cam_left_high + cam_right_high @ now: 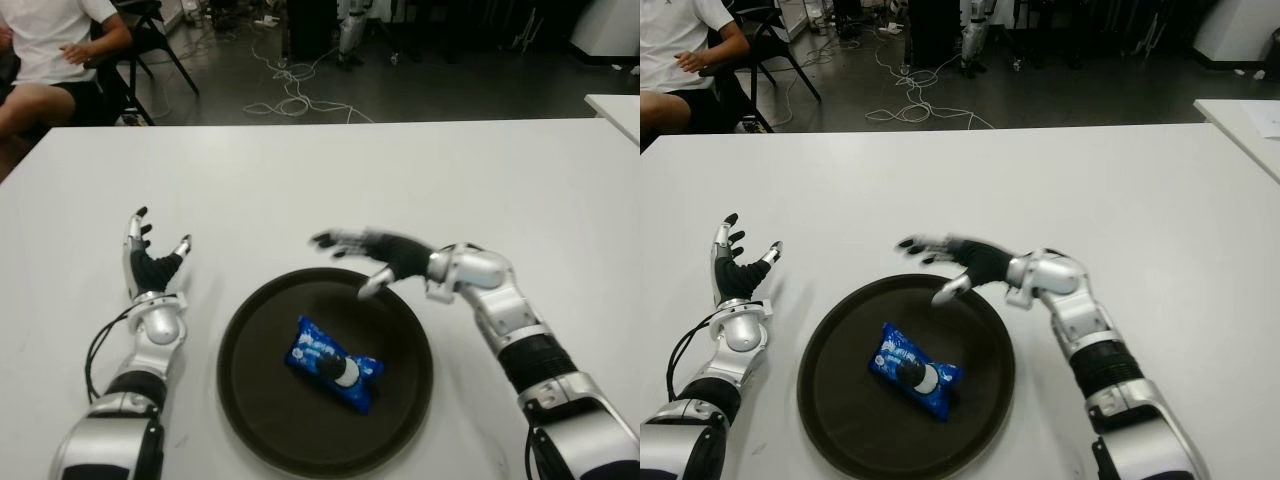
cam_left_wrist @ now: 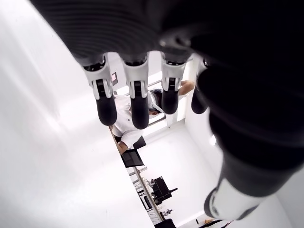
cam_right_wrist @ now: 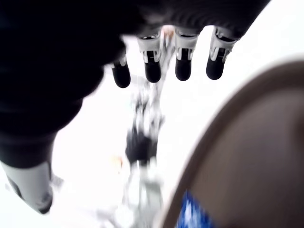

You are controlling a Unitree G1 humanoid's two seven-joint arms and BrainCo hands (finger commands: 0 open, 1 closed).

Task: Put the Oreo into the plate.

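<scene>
Oreo pack (image 1: 333,364) in plate (image 1: 250,400); right hand (image 1: 375,255) open above rim

white table (image 1: 330,180), bare across its far half. beyond its far edge: dark floor with loose white cables (image 1: 290,95); seated person (image 1: 45,60) at far left; black chair (image 1: 150,35) beside them.

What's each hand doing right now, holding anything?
Left hand: open, empty, left of the round dark brown plate.
Right hand: open, empty, over the plate's far rim; the blue Oreo packet lies in the plate.
</scene>
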